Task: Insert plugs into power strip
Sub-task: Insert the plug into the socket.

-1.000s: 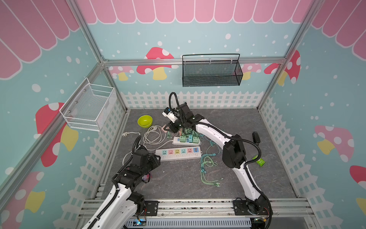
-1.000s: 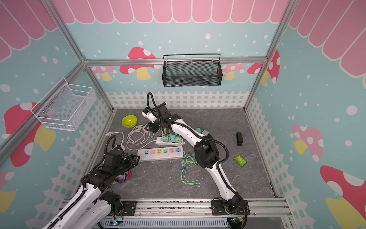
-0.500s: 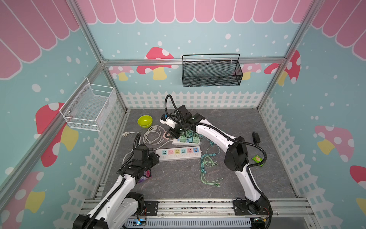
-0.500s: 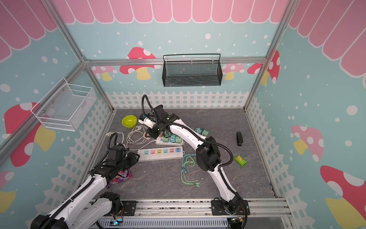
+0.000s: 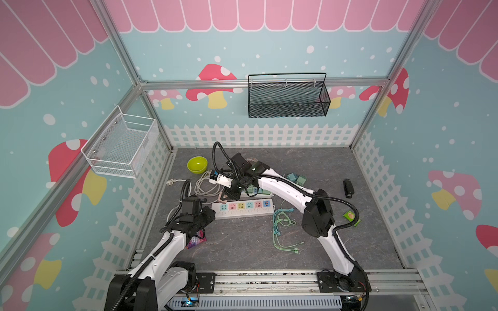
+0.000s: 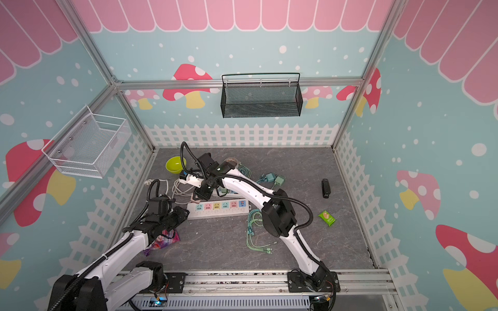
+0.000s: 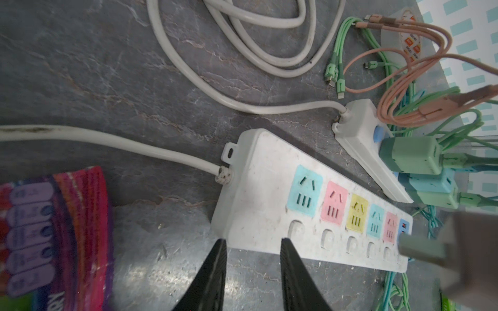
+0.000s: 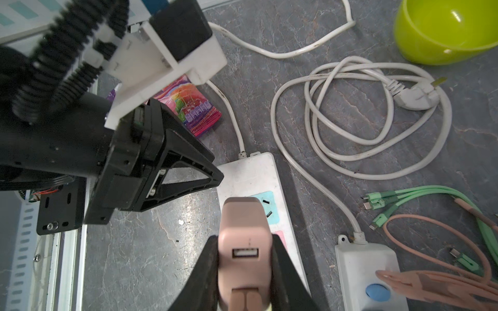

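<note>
The white power strip [image 5: 242, 207] [image 6: 218, 208] with coloured sockets lies mid-floor. My right gripper [image 8: 244, 238] [image 5: 229, 192] is shut on a salmon pink plug [image 8: 244, 229] [image 5: 223, 198], held well above the strip, still short of the cable-end blue socket. My left gripper [image 7: 252, 241] [image 5: 210, 212] is open by a narrow gap, holding nothing. Its tips rest at the near edge of the strip [image 7: 269, 188] by the cable end. Mint and teal plugs [image 7: 409, 154] sit in a second small strip [image 7: 358, 134] behind. More teal and mint plugs [image 5: 296, 179] lie loose farther right.
Coiled white cords [image 5: 206, 185], a green bowl [image 5: 197, 164] and pink and green cables [image 7: 404, 80] crowd the area behind the strips. A candy packet [image 5: 195, 239] lies under my left arm. Green cables [image 5: 283, 223], a green packet [image 5: 350, 215] and a black object [image 5: 348, 188] lie to the right.
My right gripper has come down and nearer with the pink plug, over the strip's cable end. My left gripper's jaws have narrowed at the strip's end.
</note>
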### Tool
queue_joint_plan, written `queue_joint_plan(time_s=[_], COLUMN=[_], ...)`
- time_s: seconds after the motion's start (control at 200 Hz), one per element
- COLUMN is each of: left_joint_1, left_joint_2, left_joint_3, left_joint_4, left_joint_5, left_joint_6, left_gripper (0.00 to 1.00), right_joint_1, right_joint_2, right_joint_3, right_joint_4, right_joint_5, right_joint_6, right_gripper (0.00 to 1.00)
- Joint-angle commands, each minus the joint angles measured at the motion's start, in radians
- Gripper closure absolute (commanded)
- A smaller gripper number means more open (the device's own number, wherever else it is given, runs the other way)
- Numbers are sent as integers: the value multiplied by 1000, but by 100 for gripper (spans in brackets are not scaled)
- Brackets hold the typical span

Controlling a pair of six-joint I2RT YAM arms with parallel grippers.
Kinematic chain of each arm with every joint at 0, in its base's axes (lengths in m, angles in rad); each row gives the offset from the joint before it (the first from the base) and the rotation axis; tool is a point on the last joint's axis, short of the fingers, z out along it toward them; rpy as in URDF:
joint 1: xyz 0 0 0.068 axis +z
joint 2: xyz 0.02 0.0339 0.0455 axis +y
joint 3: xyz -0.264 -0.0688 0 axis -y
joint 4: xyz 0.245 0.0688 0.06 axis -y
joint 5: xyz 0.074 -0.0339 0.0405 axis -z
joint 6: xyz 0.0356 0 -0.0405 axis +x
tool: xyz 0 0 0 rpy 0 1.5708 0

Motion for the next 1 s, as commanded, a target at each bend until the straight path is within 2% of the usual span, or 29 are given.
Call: queue_joint_plan(time_s=[0.0, 0.41, 0.996], left_joint_1=[17, 39, 47], left_joint_2=[31, 141, 159], left_joint_3=[2, 24, 7], left_joint_4=[38, 98, 112], left_joint_5=[9, 21, 26], left_joint_6=[24, 57, 72], left_gripper=[67, 68, 72], right_joint_1=[10, 39, 57], right_joint_2=[52, 108, 143], right_joint_3=[34, 61, 76], right_joint_4=[-50, -58, -41], right_joint_5=[29, 87, 178], right_joint_6=[-54, -140, -218], right_gripper=[97, 97, 96])
